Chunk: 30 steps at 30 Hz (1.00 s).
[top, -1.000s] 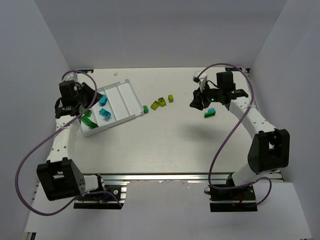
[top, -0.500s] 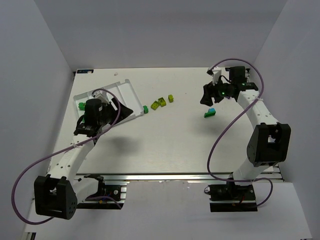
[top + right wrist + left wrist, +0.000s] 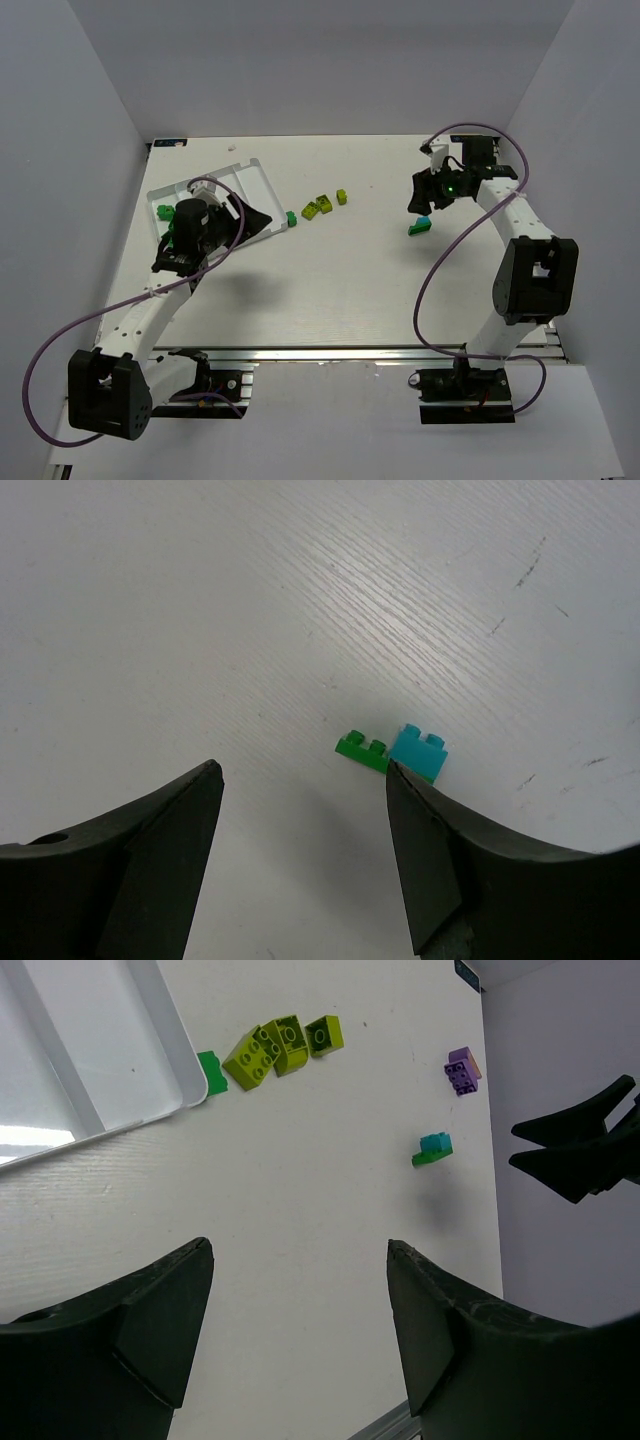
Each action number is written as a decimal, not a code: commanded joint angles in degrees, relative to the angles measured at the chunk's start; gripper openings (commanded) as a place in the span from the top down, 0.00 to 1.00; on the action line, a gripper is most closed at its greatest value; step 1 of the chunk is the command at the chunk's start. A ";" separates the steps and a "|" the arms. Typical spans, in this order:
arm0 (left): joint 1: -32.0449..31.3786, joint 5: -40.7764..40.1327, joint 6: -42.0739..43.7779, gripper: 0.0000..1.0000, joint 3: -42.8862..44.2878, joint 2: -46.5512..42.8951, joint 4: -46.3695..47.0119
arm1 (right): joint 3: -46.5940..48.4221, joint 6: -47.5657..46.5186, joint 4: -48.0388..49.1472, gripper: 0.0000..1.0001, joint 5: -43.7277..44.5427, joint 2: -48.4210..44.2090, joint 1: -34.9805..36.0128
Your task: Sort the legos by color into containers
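The right gripper [image 3: 303,780] is hanging with its jaws spread wide and nothing between them. It is above the cyan brick [image 3: 418,752], which is lying toward the right edge of the table [image 3: 150,600], in its far half. That brick is touching a flat dark green piece [image 3: 361,747]; whether the two are clipped together I cannot tell. The left gripper [image 3: 298,1260] is also gaping wide and carrying nothing, near the white tray [image 3: 190,1080] by the far-left corner.

These bricks are probably going to handle as light, stiff, smooth plastic: nothing to crush, but apt to skid or pivot out of a pinch. I am judging the flat side walls the best hold, with the jaws closing square across them rather than on the studs.

Showing outside the tray:
- three yellow-green bricks [image 3: 288,1042], clustering toward the far edge
- one dark green brick [image 3: 210,1068], just beside the tray's corner
- one cyan brick
- one flat dark green piece
- one purple brick [image 3: 462,1070]

At least two more green bricks are showing at the tray's left end; the left arm is hiding much of the tray.
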 commanded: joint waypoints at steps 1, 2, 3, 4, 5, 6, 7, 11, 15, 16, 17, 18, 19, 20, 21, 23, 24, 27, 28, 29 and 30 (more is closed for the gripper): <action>-0.42 -0.79 -0.12 0.21 -0.36 -0.76 1.31 | 2.34 1.91 -0.16 0.29 2.89 1.27 -0.64; -0.51 -0.88 -0.12 0.21 -0.54 -0.93 1.48 | 2.43 2.88 0.19 0.28 4.12 1.53 -0.72; -0.51 -0.97 -0.29 0.21 -1.06 -1.11 1.57 | 2.61 4.11 0.10 0.28 5.87 2.32 -0.81; -0.60 -1.15 -0.47 0.21 -1.33 -1.63 1.74 | 3.31 4.38 -0.16 0.29 6.50 2.85 -0.90; -0.68 -1.15 -0.65 0.21 -1.77 -1.72 2.18 | 3.49 5.34 -0.25 0.29 7.81 3.29 -0.90; -0.77 -1.15 -1.00 0.21 -2.64 -1.90 2.45 | 3.75 7.26 -0.42 0.29 10.87 4.51 -0.90; -0.77 -1.06 -1.17 0.21 -2.91 -1.99 2.71 | 4.45 7.63 -0.69 0.29 11.68 5.22 -0.99; -1.30 -1.15 -1.79 0.21 -3.53 -1.64 3.15 | 6.21 9.13 -2.18 0.30 14.50 8.82 -1.16; -1.74 -1.85 -1.62 0.21 -2.83 -0.85 2.80 | 8.49 11.15 -2.89 0.33 13.45 11.55 -1.60; -1.91 -1.94 -1.61 0.21 -2.57 -0.67 2.71 | 8.93 12.72 -2.89 0.33 13.53 11.99 -1.60; -1.91 -2.02 -1.70 0.21 -2.39 -0.58 2.62 | 9.29 13.69 -2.28 0.34 13.54 12.00 -1.60; -2.18 -2.11 -1.70 0.21 -2.39 -0.41 2.71 | 9.90 14.48 -2.10 0.34 14.84 13.13 -1.60; -2.27 -2.29 -1.79 0.21 -2.30 -0.41 2.71 | 10.25 14.92 -2.10 0.35 15.29 13.66 -3.08; -2.44 -2.38 -1.88 0.21 -2.39 -0.23 2.54 | 10.78 14.49 -2.79 0.36 15.29 14.80 -3.10; -2.62 -2.55 -1.97 0.20 -2.47 -0.23 2.62 | 12.18 14.14 -3.15 0.35 15.21 15.59 -3.01; -2.88 -2.73 -2.23 0.20 -2.56 0.03 2.80 | 13.94 13.09 -4.02 0.35 16.43 17.96 -2.75; -3.14 -2.82 -2.32 0.20 -2.65 0.03 2.80 | 15.69 12.82 -5.16 0.35 17.13 18.67 -2.66; -3.84 -3.26 -2.67 0.20 -2.30 0.82 2.80 | 17.02 11.95 -6.57 0.36 18.28 20.96 -2.57; -4.02 -3.60 -2.76 0.20 -2.12 1.17 2.80 | 17.20 11.68 -6.84 0.36 18.28 21.22 -2.40; -4.20 -3.69 -2.76 0.21 -2.04 1.35 2.80 | 17.03 11.50 -7.02 0.37 18.28 21.40 -2.31; -4.63 -3.87 -2.76 0.20 -1.86 1.61 2.80 | 16.59 11.15 -7.02 0.37 18.11 21.40 -2.31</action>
